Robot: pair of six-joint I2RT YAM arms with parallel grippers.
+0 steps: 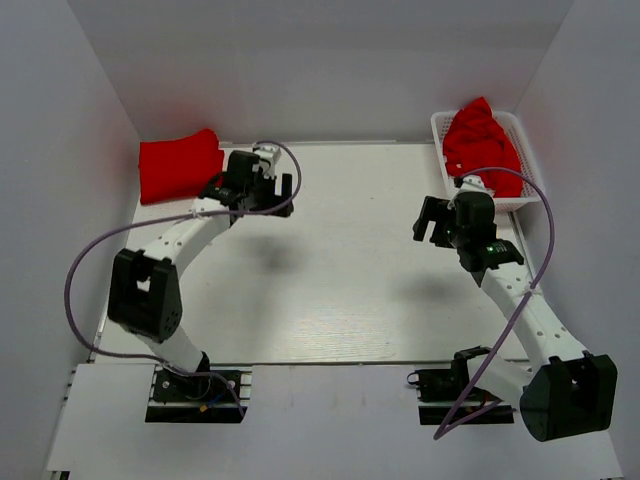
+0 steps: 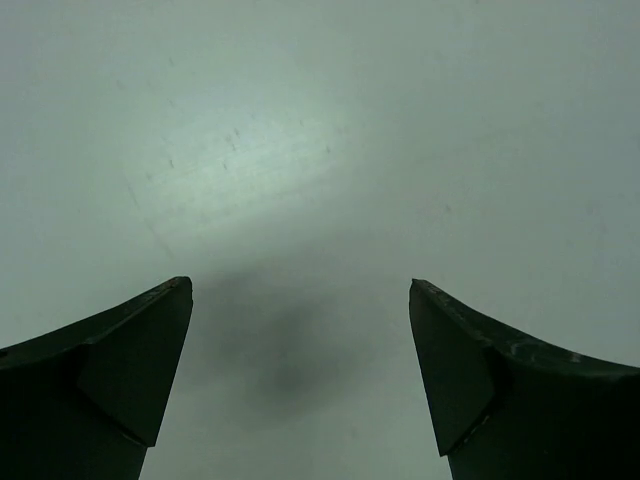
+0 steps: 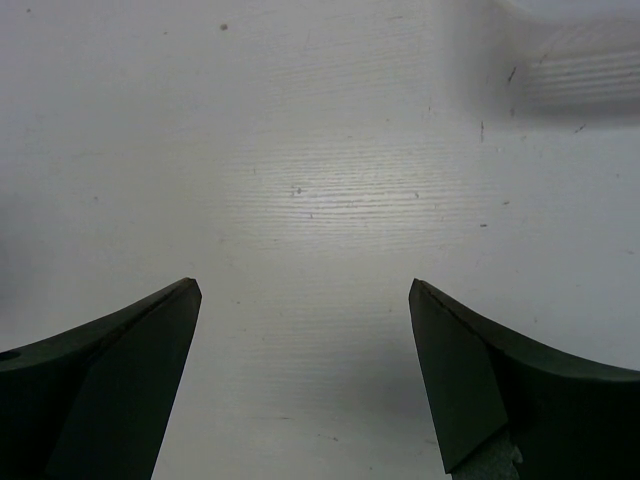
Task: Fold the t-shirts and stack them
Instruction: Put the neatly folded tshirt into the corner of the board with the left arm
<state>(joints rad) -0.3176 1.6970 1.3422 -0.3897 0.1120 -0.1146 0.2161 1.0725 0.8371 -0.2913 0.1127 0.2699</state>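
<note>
A folded red t-shirt lies at the table's far left corner. More red t-shirts sit crumpled in a heap inside the white lattice basket at the far right. My left gripper is open and empty, just right of the folded shirt, over bare table; it also shows in the left wrist view. My right gripper is open and empty, just left of the basket's near end; it also shows in the right wrist view. Neither wrist view shows any cloth.
White walls close in the table on the left, back and right. The basket's shadow shows at the top right of the right wrist view. Purple cables loop beside both arms.
</note>
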